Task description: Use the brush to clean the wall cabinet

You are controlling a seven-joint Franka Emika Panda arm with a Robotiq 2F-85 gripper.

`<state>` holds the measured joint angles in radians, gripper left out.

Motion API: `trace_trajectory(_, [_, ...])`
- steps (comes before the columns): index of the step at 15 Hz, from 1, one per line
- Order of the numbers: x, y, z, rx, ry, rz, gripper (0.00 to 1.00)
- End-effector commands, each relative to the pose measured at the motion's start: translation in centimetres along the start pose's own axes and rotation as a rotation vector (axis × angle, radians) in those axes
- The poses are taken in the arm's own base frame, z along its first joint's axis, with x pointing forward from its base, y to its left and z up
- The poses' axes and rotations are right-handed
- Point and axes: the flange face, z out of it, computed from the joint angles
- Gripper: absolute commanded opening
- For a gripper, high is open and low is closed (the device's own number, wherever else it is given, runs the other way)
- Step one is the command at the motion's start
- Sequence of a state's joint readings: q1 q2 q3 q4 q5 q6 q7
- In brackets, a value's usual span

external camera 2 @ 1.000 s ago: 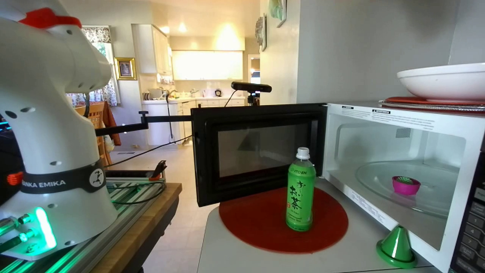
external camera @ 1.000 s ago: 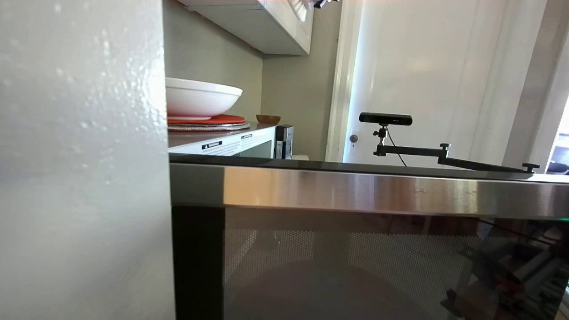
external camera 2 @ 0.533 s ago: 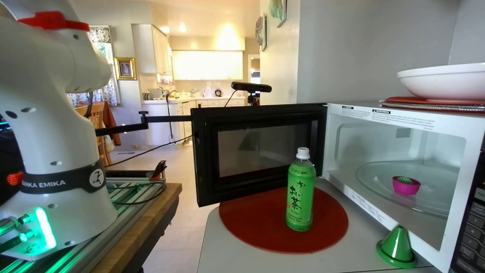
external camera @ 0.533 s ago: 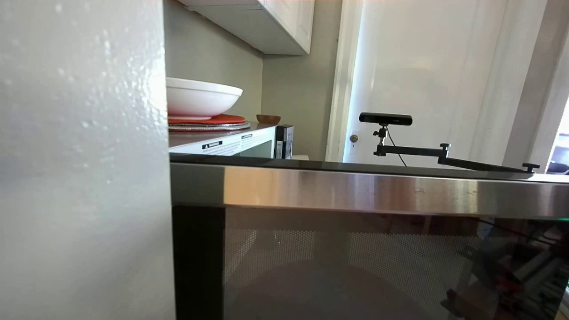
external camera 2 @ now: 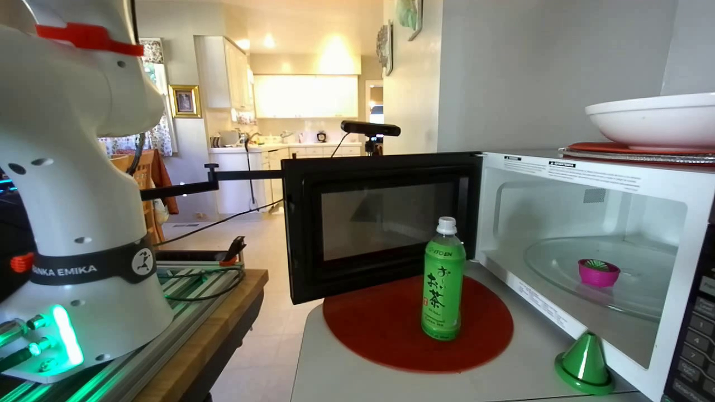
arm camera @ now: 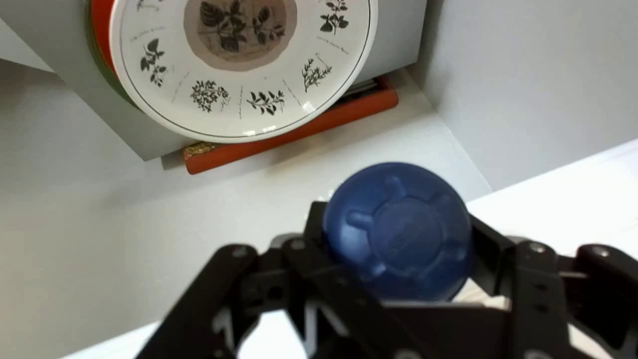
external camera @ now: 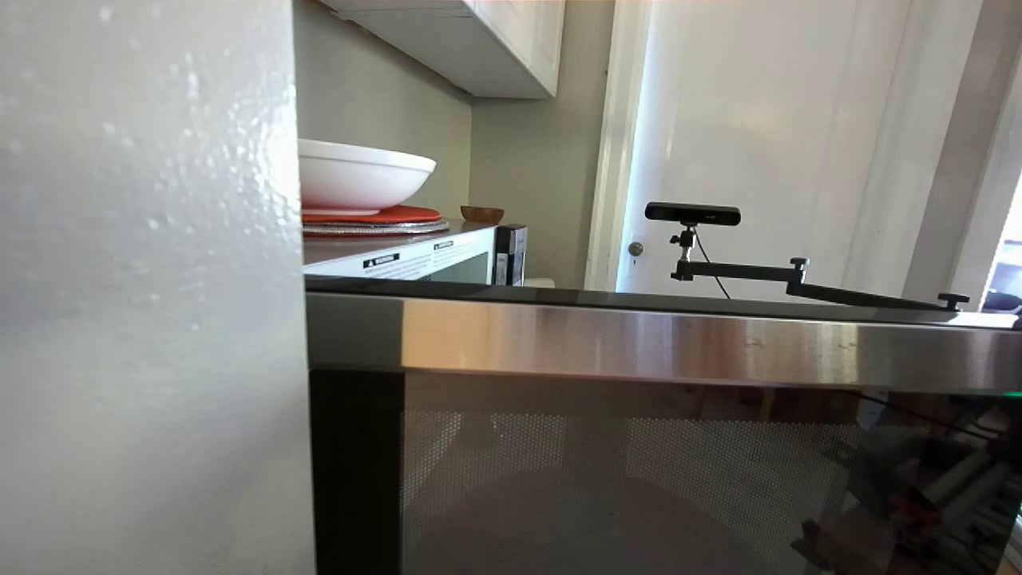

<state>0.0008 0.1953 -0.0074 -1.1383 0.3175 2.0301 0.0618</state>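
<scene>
On grey surf: grn btl on red mat | lit kitch behind | gripper pinching blue brush

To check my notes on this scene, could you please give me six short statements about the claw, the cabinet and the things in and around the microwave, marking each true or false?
The bottle is inside the microwave. False: it stands outside, on a red mat.
The claw grips a round blue object. True; it is probably the brush.
The microwave door stands open. True.
The cabinet hangs lower than the bowl. False: it is mounted higher than the bowl.
The pink cup sits on the turntable. True.
The green cone lies on its side. False: it stands upright, narrow end up.
</scene>
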Motion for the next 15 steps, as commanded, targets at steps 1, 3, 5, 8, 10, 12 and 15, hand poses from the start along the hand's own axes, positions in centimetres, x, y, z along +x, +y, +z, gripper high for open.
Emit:
trace_trajectory(1, [2.4, -0.9, 0.4, 0.002, 0.059, -0.027, 0.35])
trace_trajectory(3, [3.1, -1.3, 0.9, 0.009, 0.090, -0.031, 0.35])
trace_trajectory(5, [3.7, -1.8, 1.5, 0.012, 0.126, -0.036, 0.35])
trace_trajectory(8, [4.1, -2.3, 2.8, 0.017, 0.149, -0.046, 0.35])
trace_trajectory(10, [4.1, -2.8, 3.3, 0.020, 0.143, -0.053, 0.35])
trace_trajectory(12, [3.9, -3.5, 3.3, 0.023, 0.137, -0.065, 0.35])
trace_trajectory(15, [3.4, -5.4, 3.7, 0.044, 0.126, -0.089, 0.35])
